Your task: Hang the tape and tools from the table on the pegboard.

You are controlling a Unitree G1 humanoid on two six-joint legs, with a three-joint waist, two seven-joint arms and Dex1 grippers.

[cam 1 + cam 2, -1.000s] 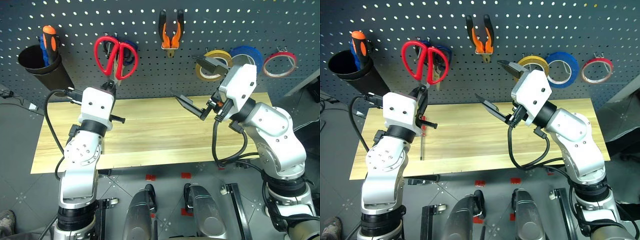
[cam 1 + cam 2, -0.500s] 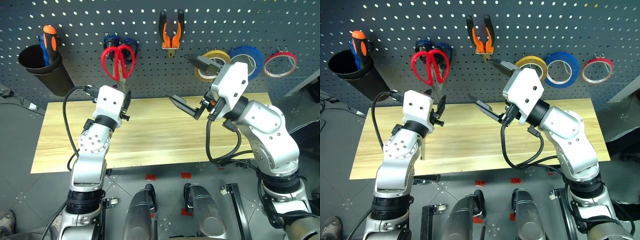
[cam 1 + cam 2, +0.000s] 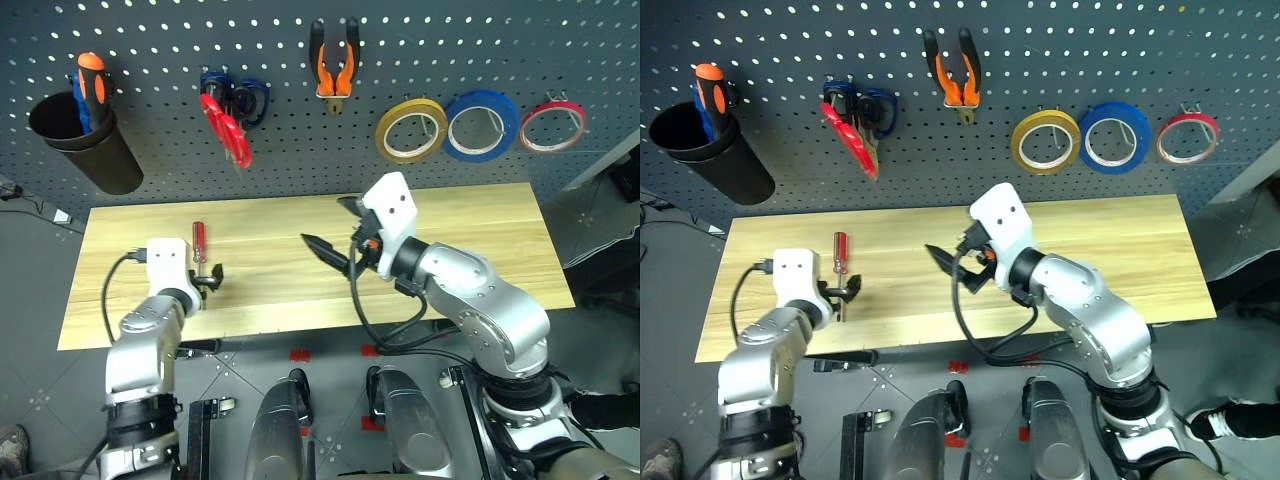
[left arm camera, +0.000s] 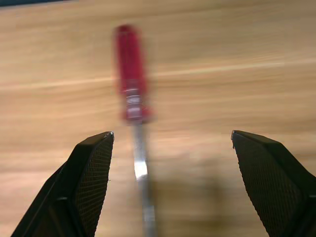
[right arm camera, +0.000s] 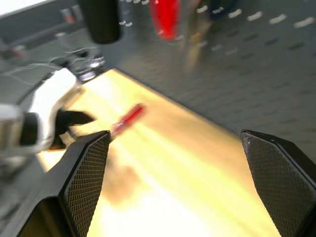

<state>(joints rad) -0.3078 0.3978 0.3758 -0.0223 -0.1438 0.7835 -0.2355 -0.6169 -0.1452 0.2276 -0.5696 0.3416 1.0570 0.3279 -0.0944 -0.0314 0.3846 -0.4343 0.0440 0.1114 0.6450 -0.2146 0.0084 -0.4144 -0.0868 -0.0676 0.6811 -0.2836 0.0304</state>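
My left gripper [image 4: 170, 148] gapes wide over the red screwdriver [image 3: 198, 241] lying at the table's [image 3: 480, 225] left; my right gripper [image 3: 328, 232] hangs wide mid-frame. Red scissors [image 3: 226, 129], pliers [image 3: 331, 62] and yellow tape [image 3: 411, 130] hang on the pegboard [image 3: 180, 40] up top.

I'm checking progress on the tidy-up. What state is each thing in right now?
Yellow-tan tape: hung on the pegboard.
Blue roll: hung.
Red roll: hung.
Pliers: hung, handles up.
Red scissors: hung, tilted, over the blue scissors.
Red screwdriver: lying on the table.
Left tool: open, either side of the screwdriver's shaft.
Right tool: open, empty.
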